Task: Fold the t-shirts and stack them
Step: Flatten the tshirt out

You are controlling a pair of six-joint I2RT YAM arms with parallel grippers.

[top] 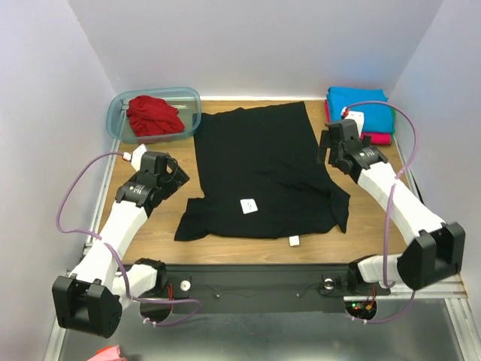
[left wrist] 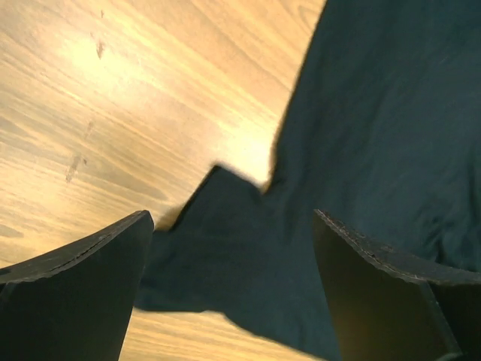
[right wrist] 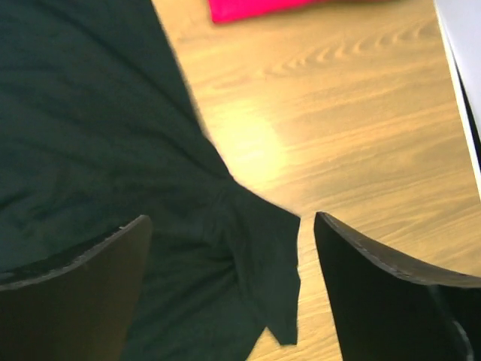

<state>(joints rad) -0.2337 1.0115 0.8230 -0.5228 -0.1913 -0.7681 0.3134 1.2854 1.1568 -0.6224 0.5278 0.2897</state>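
A black t-shirt point(top: 259, 169) lies spread flat in the middle of the table, collar toward me. A red t-shirt point(top: 154, 114) sits crumpled in the tub at the back left. A folded turquoise t-shirt point(top: 359, 101) lies on a magenta one point(top: 379, 138) at the back right. My left gripper point(top: 183, 179) is open and empty over the shirt's left sleeve point(left wrist: 218, 241). My right gripper point(top: 328, 147) is open and empty over the right sleeve point(right wrist: 263, 256). The wrist views show each gripper, left point(left wrist: 233, 218) and right point(right wrist: 233, 219), with its jaws wide apart above the cloth.
The translucent tub point(top: 120, 113) stands at the back left corner. White tags lie on the black shirt point(top: 249, 204) and at its near edge point(top: 294, 241). Walls close in the back and both sides. A magenta edge point(right wrist: 248, 7) shows in the right wrist view.
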